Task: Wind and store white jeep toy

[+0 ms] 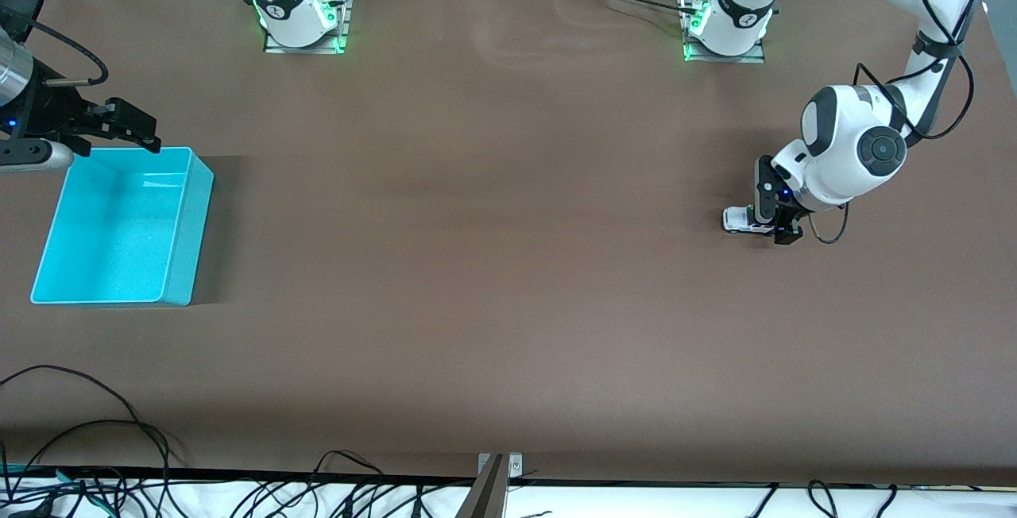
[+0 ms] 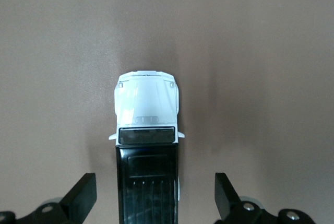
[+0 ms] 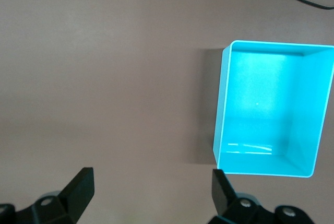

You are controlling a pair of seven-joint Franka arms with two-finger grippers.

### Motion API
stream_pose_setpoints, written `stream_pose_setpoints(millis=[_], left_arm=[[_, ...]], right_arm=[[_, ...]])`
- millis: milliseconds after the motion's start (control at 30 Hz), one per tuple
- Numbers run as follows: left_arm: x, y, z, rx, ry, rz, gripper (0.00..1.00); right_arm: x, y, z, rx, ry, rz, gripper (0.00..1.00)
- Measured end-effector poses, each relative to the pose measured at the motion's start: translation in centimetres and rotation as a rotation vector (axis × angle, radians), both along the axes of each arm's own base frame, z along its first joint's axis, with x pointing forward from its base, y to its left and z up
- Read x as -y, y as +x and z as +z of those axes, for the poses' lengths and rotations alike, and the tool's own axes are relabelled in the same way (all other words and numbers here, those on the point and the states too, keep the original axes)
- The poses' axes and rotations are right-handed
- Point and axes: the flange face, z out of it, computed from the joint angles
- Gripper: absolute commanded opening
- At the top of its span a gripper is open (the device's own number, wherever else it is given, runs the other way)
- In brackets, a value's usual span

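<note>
The white jeep toy (image 1: 737,219) stands on the brown table toward the left arm's end; its white hood and black roof (image 2: 147,130) fill the left wrist view. My left gripper (image 1: 775,228) is low over it and open, one finger on each side of the black rear section (image 2: 155,191), with a gap on both sides. The fingers (image 2: 81,199) do not touch the toy. My right gripper (image 1: 139,130) hangs open and holds nothing over the table beside the turquoise bin's (image 1: 189,220) corner. In the right wrist view, only bare table shows between the right gripper's (image 3: 152,190) fingers, and the bin (image 3: 221,109) holds nothing.
Both arm bases (image 1: 302,9) (image 1: 727,21) stand along the table's edge farthest from the front camera. Loose black cables (image 1: 103,438) and a metal bracket (image 1: 499,470) lie at the nearest edge. A wide stretch of brown table separates the toy from the bin.
</note>
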Motion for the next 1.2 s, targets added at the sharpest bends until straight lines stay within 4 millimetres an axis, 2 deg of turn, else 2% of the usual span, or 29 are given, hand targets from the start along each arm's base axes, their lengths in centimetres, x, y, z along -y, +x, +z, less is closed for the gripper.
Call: stream_pose_setpoints(millis=[133, 200, 233, 300, 367, 400, 467, 767, 900, 1200], left_arm=[[0.0, -0.1, -0.5, -0.006, -0.001, -0.001, 0.99], [0.1, -0.2, -0.8, -0.012, -0.002, -0.004, 0.89], [0.2, -0.2, -1.0, -0.014, -0.003, -0.007, 0.80], [0.5, -0.2, -1.2, -0.016, -0.005, -0.013, 0.52], [0.8, -0.2, -1.3, -0.016, -0.007, -0.020, 0.32], [1.0, -0.2, -1.3, -0.017, -0.009, -0.024, 0.23], [1.2, -0.2, -1.4, -0.019, -0.013, -0.032, 0.13], [1.1, -0.2, -1.5, -0.016, -0.017, -0.042, 0.09], [0.9, -0.2, -1.5, -0.017, -0.017, -0.038, 0.05], [-1.2, -0.1, -1.5, -0.014, -0.019, -0.004, 0.01]], right_arm=[[0.0, 0.0, 0.0, 0.000, 0.000, 0.000, 1.00], [0.0, 0.0, 0.0, 0.000, 0.000, 0.000, 1.00], [0.0, 0.0, 0.0, 0.000, 0.000, 0.000, 1.00], [0.0, 0.0, 0.0, 0.000, 0.000, 0.000, 1.00], [0.0, 0.0, 0.0, 0.000, 0.000, 0.000, 1.00], [0.0, 0.0, 0.0, 0.000, 0.000, 0.000, 1.00], [0.0, 0.0, 0.0, 0.000, 0.000, 0.000, 1.00], [0.0, 0.0, 0.0, -0.001, 0.000, 0.000, 1.00], [0.0, 0.0, 0.0, -0.001, 0.000, 0.000, 1.00], [0.0, 0.0, 0.0, -0.001, 0.000, 0.000, 1.00]])
